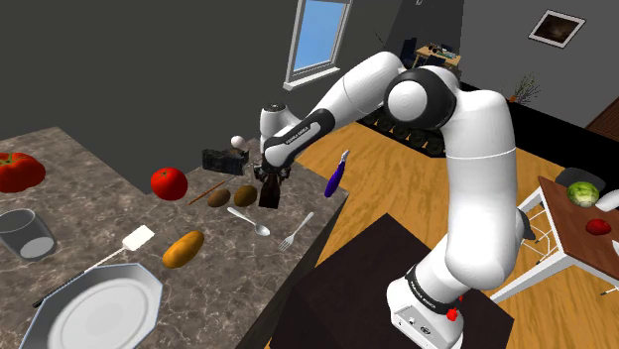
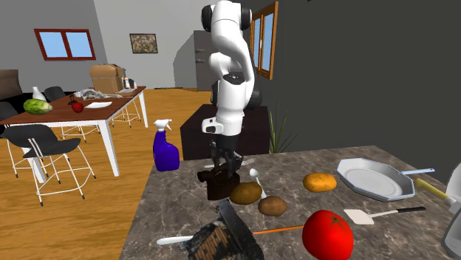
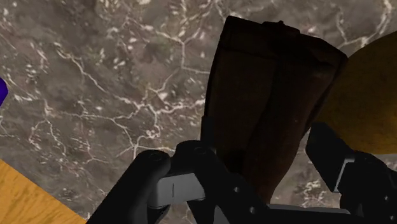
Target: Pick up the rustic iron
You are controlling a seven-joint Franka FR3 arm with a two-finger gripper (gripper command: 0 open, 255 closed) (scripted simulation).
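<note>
The rustic iron [image 1: 269,194] is a dark brown block standing on the marble counter [image 1: 99,198], near its edge. In the second exterior view the iron [image 2: 222,186] sits just to the left of two brown potatoes. My black gripper [image 1: 268,176] comes down on it from above, and in the second exterior view the gripper [image 2: 224,165] sits on the iron's top. In the wrist view the iron [image 3: 273,89] runs between the fingers [image 3: 331,159], which do not press against its sides. The gripper [image 3: 254,168] is open around the iron.
Two brown potatoes [image 2: 246,193] lie right beside the iron, with a spoon [image 1: 248,220] and fork [image 1: 296,230] close by. A purple spray bottle [image 2: 165,151] stands at the counter edge. A tomato [image 1: 169,182], a dark basket [image 1: 223,159], an orange potato [image 1: 184,249] and a plate [image 1: 94,309] lie farther off.
</note>
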